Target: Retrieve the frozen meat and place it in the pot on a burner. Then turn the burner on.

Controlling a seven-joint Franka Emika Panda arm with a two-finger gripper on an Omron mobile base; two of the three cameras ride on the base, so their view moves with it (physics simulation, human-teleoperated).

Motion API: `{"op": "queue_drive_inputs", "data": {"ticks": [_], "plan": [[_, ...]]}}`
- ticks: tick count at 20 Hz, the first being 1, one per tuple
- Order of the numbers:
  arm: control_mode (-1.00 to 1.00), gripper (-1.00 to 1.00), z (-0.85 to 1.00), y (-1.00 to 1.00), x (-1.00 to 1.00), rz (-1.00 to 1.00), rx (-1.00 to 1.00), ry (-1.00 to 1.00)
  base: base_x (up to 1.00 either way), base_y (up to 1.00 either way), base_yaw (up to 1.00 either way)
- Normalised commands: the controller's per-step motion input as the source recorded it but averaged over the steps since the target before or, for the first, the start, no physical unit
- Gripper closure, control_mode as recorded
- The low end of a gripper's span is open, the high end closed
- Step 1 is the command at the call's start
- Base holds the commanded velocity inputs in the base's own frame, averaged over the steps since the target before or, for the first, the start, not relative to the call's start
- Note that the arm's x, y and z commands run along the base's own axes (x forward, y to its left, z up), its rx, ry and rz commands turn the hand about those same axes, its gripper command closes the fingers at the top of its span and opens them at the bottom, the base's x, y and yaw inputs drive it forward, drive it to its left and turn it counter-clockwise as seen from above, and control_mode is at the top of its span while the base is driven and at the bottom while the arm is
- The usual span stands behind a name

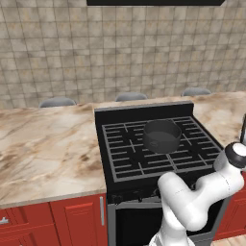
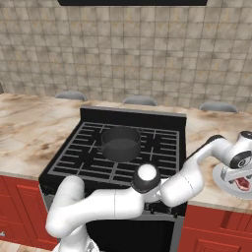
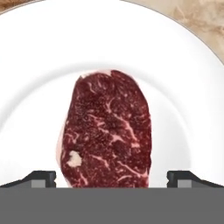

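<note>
Over on the far left you've got marbled beige counter (image 1: 43, 149) with red cabinet doors (image 1: 72, 221) under it, and a tiled wall (image 1: 72, 53) running along the back. Moving right, the black gas range (image 2: 59, 170) sits in the counter, and the pot (image 1: 162, 136) is parked on a rear burner (image 1: 185, 126), upright, dark grey, nothing visible inside it from either base camera. In the right base view that same pot (image 2: 120, 143) sits toward the back middle of the grates. Keep going right past the stove and your arm stretches out over the counter on that side, with the hand hanging above a white plate (image 2: 220, 179) near the counter's front edge. You can just catch a bit of red under the hand there, that's the frozen meat (image 2: 242, 184). The hand camera gives you the good look: the meat (image 3: 107, 131) lies flat in the middle of the plate (image 3: 39, 65), dark red with pale marbling and a strip of fat along its left edge. Your gripper (image 3: 112, 178) is spread wide, one fingertip (image 3: 41, 178) on each side of the steak, not touching it as far as I can tell.
</note>
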Motion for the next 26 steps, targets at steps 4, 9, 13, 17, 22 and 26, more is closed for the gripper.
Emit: {"op": "queue_drive_inputs", "data": {"ticks": [4, 9, 13, 17, 22, 26], "plan": [[-1.0, -1.0, -0.02, -0.11, 0.08, 0.01, 0.02, 0.0, 0.0, 0.0, 0.0], [-1.0, -1.0, -0.07, -0.04, 0.02, 0.01, 0.04, 0.0, 0.0, 0.0, 0.0], [-1.0, 1.0, -0.26, 0.0, 0.0, 0.0, 0.13, 0.05, 0.0, 0.0, 0.0], [-1.0, 1.0, -0.25, 0.0, 0.0, 0.0, 0.13, 0.05, 0.0, 0.0, 0.0], [-1.0, 1.0, -0.05, 0.0, 0.0, 0.0, 0.03, 0.01, 0.0, 0.0, 0.0], [-1.0, 1.0, 0.07, 0.01, -0.08, 0.0, 0.0, 0.0, 0.0, 0.0, 0.0]]}}
